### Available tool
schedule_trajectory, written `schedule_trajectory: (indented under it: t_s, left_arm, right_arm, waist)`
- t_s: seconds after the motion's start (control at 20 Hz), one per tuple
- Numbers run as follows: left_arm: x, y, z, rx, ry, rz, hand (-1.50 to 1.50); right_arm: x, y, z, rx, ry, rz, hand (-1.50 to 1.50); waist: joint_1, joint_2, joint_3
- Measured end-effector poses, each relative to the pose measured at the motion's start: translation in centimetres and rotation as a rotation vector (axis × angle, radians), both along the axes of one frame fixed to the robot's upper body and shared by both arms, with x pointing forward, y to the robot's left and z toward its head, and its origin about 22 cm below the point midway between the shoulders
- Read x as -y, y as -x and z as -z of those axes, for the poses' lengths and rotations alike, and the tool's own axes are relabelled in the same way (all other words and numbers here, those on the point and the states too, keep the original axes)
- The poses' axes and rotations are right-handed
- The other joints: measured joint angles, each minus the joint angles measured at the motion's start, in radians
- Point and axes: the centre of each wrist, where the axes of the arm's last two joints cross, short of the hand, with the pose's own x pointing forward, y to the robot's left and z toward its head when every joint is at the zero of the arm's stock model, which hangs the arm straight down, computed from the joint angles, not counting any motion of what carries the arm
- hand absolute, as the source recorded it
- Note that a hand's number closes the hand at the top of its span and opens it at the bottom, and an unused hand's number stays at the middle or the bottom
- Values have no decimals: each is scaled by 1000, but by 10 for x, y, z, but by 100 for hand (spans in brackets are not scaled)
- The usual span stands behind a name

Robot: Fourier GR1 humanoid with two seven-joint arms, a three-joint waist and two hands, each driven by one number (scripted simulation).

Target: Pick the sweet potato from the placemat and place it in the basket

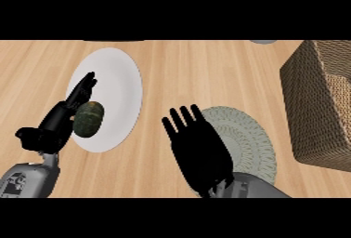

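A round grey-green placemat (pixel 252 139) lies right of centre. My right hand (pixel 198 151) hovers over its left part, fingers straight and spread, back of the hand towards me. No sweet potato shows on the bare part of the mat; whatever is under the hand is hidden. The woven brown basket (pixel 322 102) stands at the right edge, just beyond the mat. My left hand (pixel 60 118) is open with straight fingers over the left side of a white plate (pixel 116 69), beside a dark green-brown oval object (pixel 89 119) lying on that plate.
The wooden counter (pixel 192 69) stretches bare behind the placemat, between plate and basket. A small grey rim (pixel 263 41) peeks in at the top edge right of centre.
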Motion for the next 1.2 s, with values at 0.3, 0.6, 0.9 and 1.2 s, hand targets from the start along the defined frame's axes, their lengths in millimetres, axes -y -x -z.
schedule_trajectory:
  t_s: [0.3, 0.6, 0.9, 1.2]
  left_arm:
    - [-3, 7, -1, -7, -1, 5, 0]
    - [6, 5, 7, -2, 3, 4, 0]
    - [7, 8, -8, -4, 6, 6, 0]
    - [-3, 6, -2, 2, 10, 4, 0]
  right_arm:
    - [11, -22, 37, 34, -10, -3, -150]
    - [25, -27, 63, 36, -26, -30, -150]
    - [23, -27, 61, 18, -62, -63, -150]
    - [14, -26, 64, 15, -40, -53, -150]
  waist:
    - [3, 0, 0]
    - [0, 0, 0]
    - [0, -1, 0]
    - [-1, -1, 0]
